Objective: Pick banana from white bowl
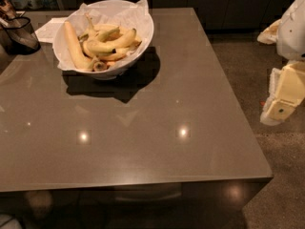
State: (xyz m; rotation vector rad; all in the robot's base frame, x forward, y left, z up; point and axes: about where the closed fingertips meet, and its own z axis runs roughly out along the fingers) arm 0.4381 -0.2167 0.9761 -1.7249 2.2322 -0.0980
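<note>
1. Your tool (280,109) is hanging beyond the bench's (190,166) right edge, probably awaiting approach; it is wide open.
2. The banana (75,46) is lying far-left, leaning inside the white bowl (143,39).

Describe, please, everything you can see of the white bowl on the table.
The white bowl is large, round and deep, with a smooth, glossy wall. It stands upright on the far left part of the grey table, casting a shadow in front and to its right. Crinkled white paper lines it and sticks above the rim. Several yellow bananas lie piled inside, one long one along the left side. The gripper hangs far off to the right, beyond the table edge, not touching it.
</note>
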